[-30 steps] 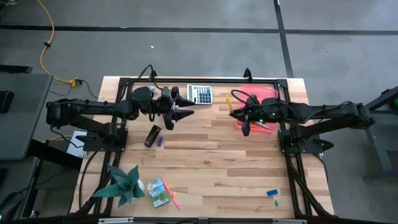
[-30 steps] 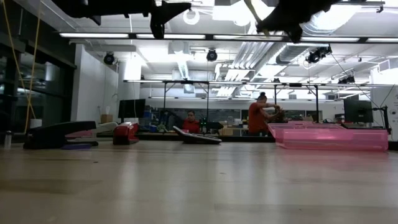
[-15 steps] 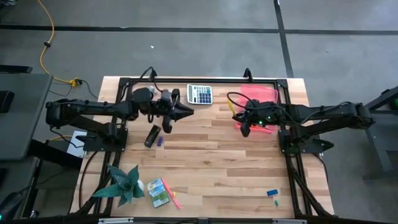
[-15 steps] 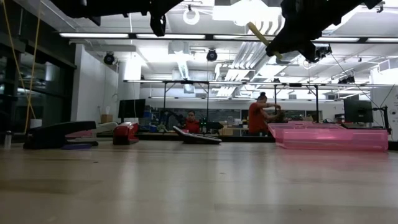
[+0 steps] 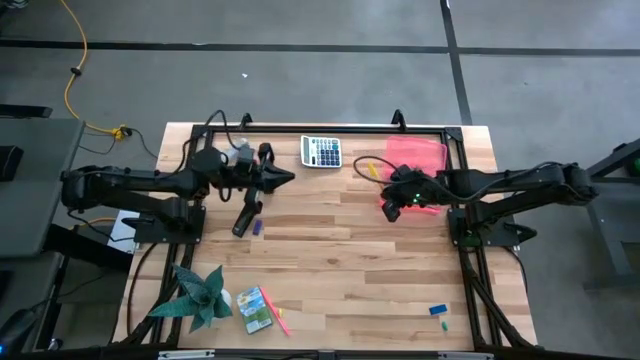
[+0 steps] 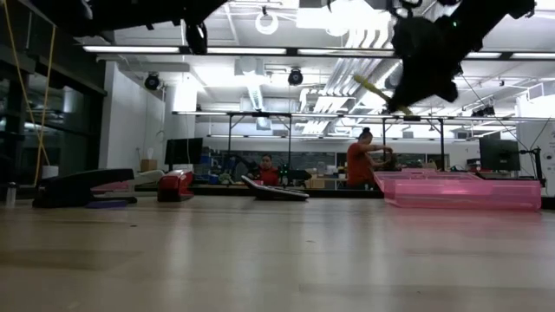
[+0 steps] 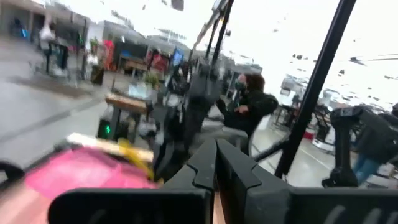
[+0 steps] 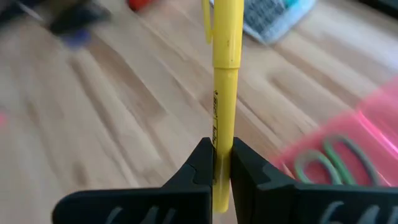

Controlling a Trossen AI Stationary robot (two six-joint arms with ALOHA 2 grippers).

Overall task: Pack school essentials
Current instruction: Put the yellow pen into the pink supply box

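While it sticks straight out past the fingertips in the right wrist view, the yellow stick [image 8: 225, 56] is clamped between the two dark fingers of the right gripper [image 8: 217, 160]. From above, that gripper [image 5: 392, 203] hangs at the near left edge of the pink tray [image 5: 432, 151], which lies at the far right of the wooden table [image 5: 350, 270], and the yellow stick [image 5: 369, 168] pokes out toward the far left of it. Green-handled scissors [image 8: 331, 163] lie inside the pink tray [image 8: 379, 106].

Over the far left part of the table, the left gripper [image 5: 287, 177] hovers with its jaws clenched on nothing, its tip pointing right toward the grey-white calculator [image 5: 321, 151] at the far edge. Just near of that gripper lie a black stapler [image 5: 245, 217] and, beside it, a small purple stick [image 5: 258, 227].

Along the near edge, left of centre, sits the green-yellow crayon box [image 5: 255, 309] with a pink stick [image 5: 280, 320] just to its right. A green plant [image 5: 197, 296] stands to the left of the box. Near the table's near right corner lies a tiny blue eraser [image 5: 437, 310].

In the low view, people [image 6: 357, 163] in red tops show in the room beyond the table.
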